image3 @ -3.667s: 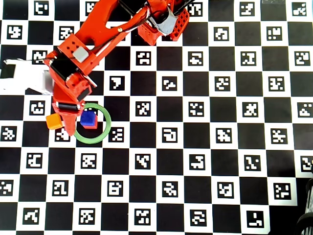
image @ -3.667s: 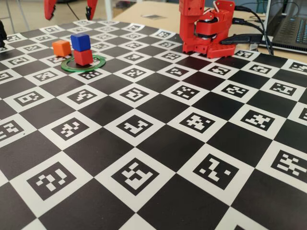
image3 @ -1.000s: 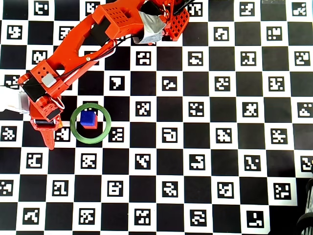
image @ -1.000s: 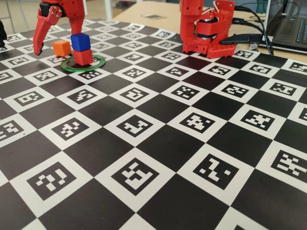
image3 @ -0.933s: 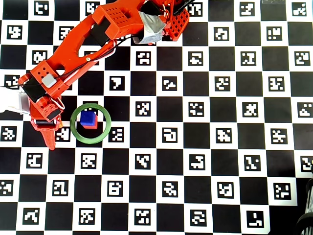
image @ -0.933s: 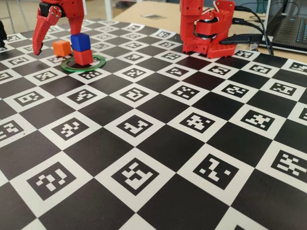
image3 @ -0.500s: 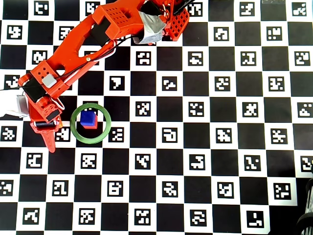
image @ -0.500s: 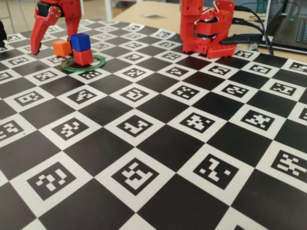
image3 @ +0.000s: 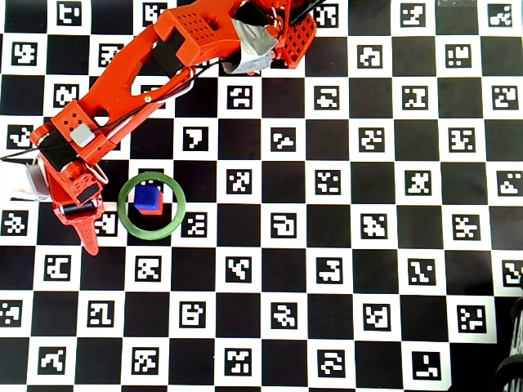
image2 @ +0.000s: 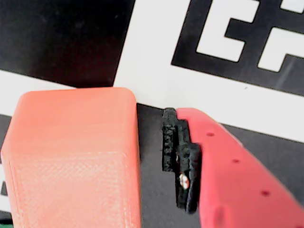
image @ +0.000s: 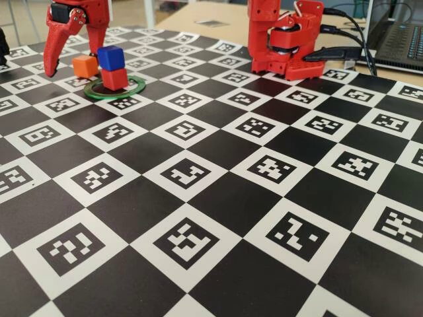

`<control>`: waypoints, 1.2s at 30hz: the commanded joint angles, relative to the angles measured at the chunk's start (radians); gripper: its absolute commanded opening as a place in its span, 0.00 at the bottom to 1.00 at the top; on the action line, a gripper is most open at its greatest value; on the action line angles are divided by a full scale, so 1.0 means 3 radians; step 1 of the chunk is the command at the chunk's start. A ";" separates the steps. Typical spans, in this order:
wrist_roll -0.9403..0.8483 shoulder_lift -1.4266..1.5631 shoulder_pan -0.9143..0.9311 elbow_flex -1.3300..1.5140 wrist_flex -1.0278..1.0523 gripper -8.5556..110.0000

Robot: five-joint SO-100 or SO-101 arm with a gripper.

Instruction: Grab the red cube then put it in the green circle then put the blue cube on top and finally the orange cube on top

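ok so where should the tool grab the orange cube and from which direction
Take the orange cube by its two opposite flat side faces, coming straight down from above. It sits flat on the board beside the green circle, apart from the blue cube stacked on the red cube. The tool already straddles it, jaws apart; the wrist view shows a finger just clear of one side.

Blue cube [image: 110, 57] stack beside orange cube [image: 84, 65]

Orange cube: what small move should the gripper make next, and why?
Probably close on the orange cube. The open gripper straddles it, one finger pad just clear of its side, while the blue cube already sits on the red cube.
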 commanded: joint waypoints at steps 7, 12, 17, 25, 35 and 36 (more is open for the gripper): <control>-0.0015 0.0199 -0.0077 -0.0133 0.0082 0.51; -0.0010 0.0199 -0.0077 -0.0133 0.0087 0.51; -0.0010 0.0199 -0.0082 -0.0133 0.0107 0.51; -0.0005 0.0220 -0.0082 -0.0133 0.0133 0.51; 0.0015 0.0225 -0.0092 -0.0123 0.0128 0.51; 0.0015 0.0225 -0.0092 -0.0123 0.0123 0.50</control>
